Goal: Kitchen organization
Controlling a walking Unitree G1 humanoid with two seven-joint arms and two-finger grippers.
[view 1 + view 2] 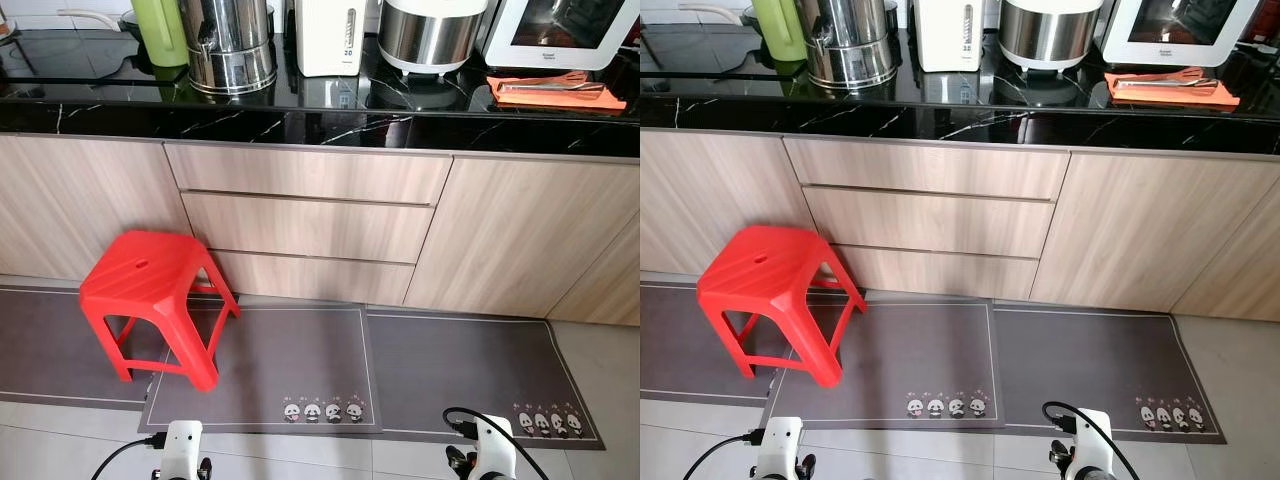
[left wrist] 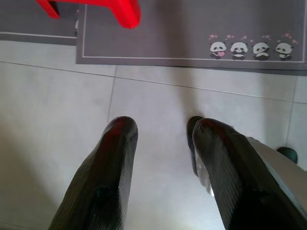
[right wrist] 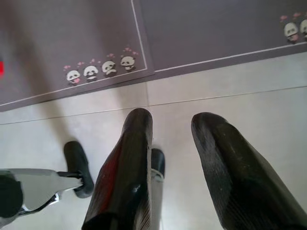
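A black marble counter [image 1: 100,112] runs across the far side. On it stand a green jug [image 1: 160,30], a steel urn [image 1: 231,45], a white hot-water dispenser [image 1: 328,37], a silver rice cooker [image 1: 430,35] and a white oven [image 1: 565,30]. An orange cloth [image 1: 556,93] with utensils lies in front of the oven. Both arms are held well above the floor, far from the counter. My left gripper [image 2: 160,129] is open over pale tiles with nothing between its fingers. My right gripper [image 3: 172,122] is open too and holds nothing.
A red plastic stool [image 1: 150,295] stands on the left, partly on a grey panda mat [image 1: 270,365]. A second grey mat [image 1: 470,370] lies to the right. Three wooden drawers [image 1: 310,225] sit under the counter between cabinet doors.
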